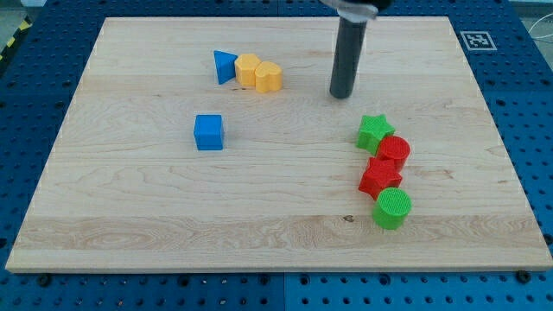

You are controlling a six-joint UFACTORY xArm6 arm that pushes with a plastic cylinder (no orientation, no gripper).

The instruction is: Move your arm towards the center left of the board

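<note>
My tip [342,95] rests on the wooden board [130,216] right of centre, near the view's top. It touches no block. To its left sit a blue triangle [225,66], a yellow hexagon [248,70] and a yellow heart-like block [269,77] in a row. A blue cube [208,132] lies alone at centre left. Below and right of my tip, a green star [375,131], a red cylinder [395,151], a red star [380,177] and a green cylinder [392,208] form a column.
The board lies on a blue perforated table [26,95]. A black-and-white marker tag [476,40] sits at the board's top right corner.
</note>
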